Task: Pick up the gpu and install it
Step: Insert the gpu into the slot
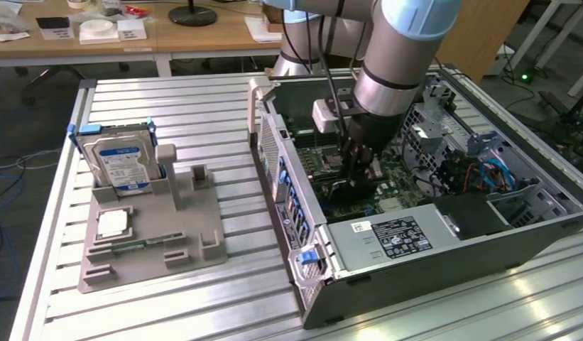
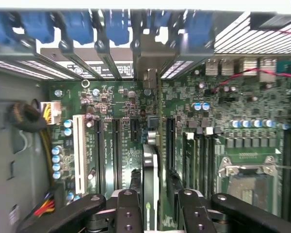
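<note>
Nearest the wrist camera, my black two-fingered gripper (image 2: 149, 201) straddles the gpu (image 2: 150, 170), a thin dark circuit card seen edge-on, with its silver-gray metal bracket (image 2: 149, 65) standing at the case's rear slot openings. Fingers (image 2: 127, 208) sit just beside each face of the card; I cannot tell whether the pads press it or stand slightly off.

Exterior view, its left to its right:
- Gray moulded parts holder (image 1: 149, 234) on the slatted aluminium table (image 1: 177, 106). A silver hard drive with a blue label (image 1: 121, 160) stands upright in it; label text not legible. A small square silver chip (image 1: 113, 224) lies flat nearer the front.
- Open gray computer case (image 1: 415, 234), side panel off. Blue slot latches run along its left wall. The gray power supply box (image 1: 390, 238) carries a black-and-white label, writing not readable.
- My arm comes down into the case over the green motherboard (image 1: 353, 202); gripper (image 1: 356, 174) low among the slots.

Wrist view: a white expansion slot (image 2: 79, 150) lies to one side of the card, black slots next to it, and the metal-framed processor socket (image 2: 245, 174) to the other side. Room beside the card is narrow; a yellow-and-red wire bundle (image 2: 44, 206) hugs the case wall.
</note>
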Robot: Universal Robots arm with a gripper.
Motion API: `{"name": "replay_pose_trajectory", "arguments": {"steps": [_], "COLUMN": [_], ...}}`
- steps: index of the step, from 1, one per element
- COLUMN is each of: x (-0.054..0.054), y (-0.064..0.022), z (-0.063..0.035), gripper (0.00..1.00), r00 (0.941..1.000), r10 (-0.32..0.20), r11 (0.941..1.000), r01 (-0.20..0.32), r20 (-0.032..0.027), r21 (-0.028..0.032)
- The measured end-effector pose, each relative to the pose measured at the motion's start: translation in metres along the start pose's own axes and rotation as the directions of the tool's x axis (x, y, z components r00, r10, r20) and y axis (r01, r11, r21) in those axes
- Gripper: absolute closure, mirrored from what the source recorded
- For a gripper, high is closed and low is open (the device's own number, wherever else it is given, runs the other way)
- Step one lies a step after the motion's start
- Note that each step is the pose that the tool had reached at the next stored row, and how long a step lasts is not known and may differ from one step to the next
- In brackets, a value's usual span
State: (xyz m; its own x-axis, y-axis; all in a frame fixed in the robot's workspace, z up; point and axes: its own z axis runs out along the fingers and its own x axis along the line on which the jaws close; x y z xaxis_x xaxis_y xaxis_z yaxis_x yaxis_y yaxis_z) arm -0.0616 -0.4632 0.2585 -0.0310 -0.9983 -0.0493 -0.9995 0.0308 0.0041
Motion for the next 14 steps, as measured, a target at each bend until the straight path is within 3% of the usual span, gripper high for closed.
{"name": "replay_pose_trajectory", "arguments": {"steps": [5, 9, 12, 14], "x": [0.000, -0.001, -0.001, -0.001], "y": [0.0000, 0.0001, 0.0000, 0.0001], "z": [-0.0076, -0.0192, -0.0196, -0.0196], "gripper": [0.65, 0.65, 0.65, 0.73], "r00": [1.0000, 1.0000, 1.0000, 1.0000], "r10": [0.000, 0.000, 0.000, 0.000], "r11": [1.0000, 1.0000, 1.0000, 1.0000], "r01": [0.000, 0.000, 0.000, 0.000], "r20": [-0.0002, -0.0004, 0.0000, 0.0000], "r21": [0.0003, 0.0002, 0.0005, 0.0005]}}
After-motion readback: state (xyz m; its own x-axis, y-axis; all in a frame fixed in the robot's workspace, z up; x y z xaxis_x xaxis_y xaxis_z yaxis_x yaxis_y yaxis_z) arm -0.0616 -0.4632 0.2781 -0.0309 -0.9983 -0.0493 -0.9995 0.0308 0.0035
